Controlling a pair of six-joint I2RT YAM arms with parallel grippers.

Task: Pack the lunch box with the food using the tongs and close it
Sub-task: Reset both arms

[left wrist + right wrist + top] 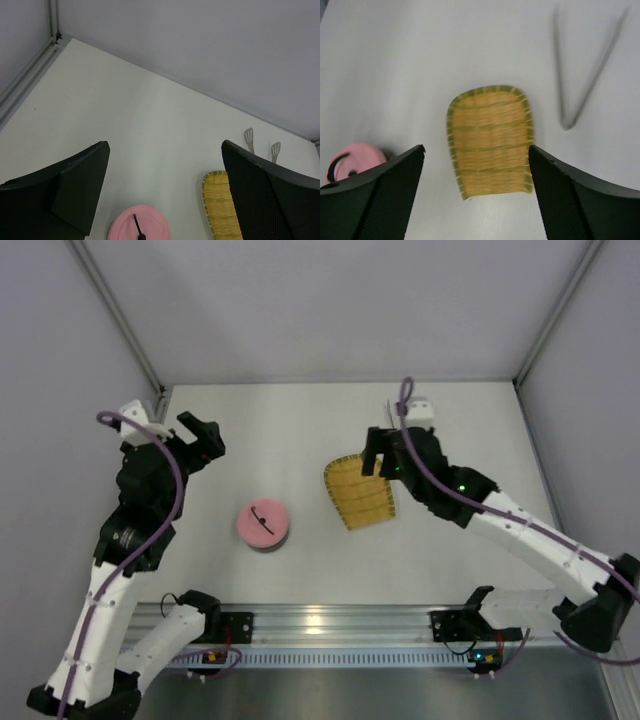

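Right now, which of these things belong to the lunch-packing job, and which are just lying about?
For the job:
- lunch box, pink lid on
- tongs, lying on the table
- food: none in view

Just lying about:
- yellow tray, nothing on it

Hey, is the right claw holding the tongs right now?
No, the right claw is open and empty, while the tongs lie flat on the table beside the yellow tray.

Blurred tongs [567, 122], cropped lid [142, 227]
Their arms smear to grey streaks; lid is cut off by the left finger, yellow tray [219, 207] is in full view.
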